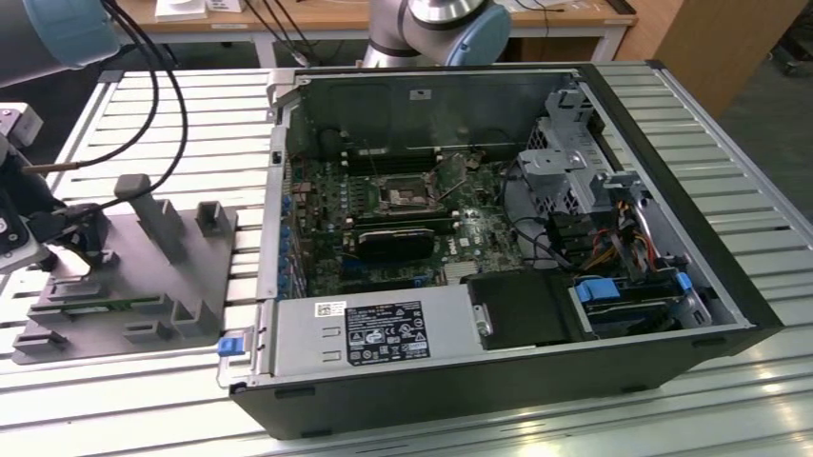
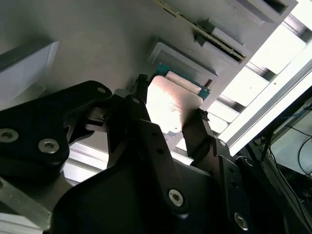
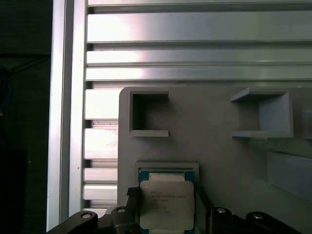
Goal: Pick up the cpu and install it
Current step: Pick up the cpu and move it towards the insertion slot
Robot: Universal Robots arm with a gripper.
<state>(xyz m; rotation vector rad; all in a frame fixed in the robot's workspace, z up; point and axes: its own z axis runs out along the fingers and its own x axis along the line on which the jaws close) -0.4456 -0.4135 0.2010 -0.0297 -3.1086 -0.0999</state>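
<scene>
The cpu (image 3: pixel 165 204) is a small square chip with a pale silver top, lying at a shallow recess of the grey fixture block (image 3: pixel 219 146). My gripper (image 3: pixel 165 197) straddles it, with one black finger against each of two opposite edges. In the second wrist view the cpu (image 2: pixel 173 105) sits between the fingertips (image 2: pixel 140 95), and the gripper (image 2: pixel 170 106) looks shut on it. I cannot tell whether the chip is lifted off the recess. In the exterior view the gripper (image 1: pixel 76 238) hangs over the fixture block (image 1: pixel 128 286) at the exterior view's left.
An open computer case (image 1: pixel 686 190) lies on the slatted metal table (image 1: pixel 166 124), to the exterior view's right of the fixture. Its motherboard socket (image 1: pixel 404 197) sits mid-board between the memory slots. Upright posts (image 1: pixel 159 219) rise from the fixture close to the gripper.
</scene>
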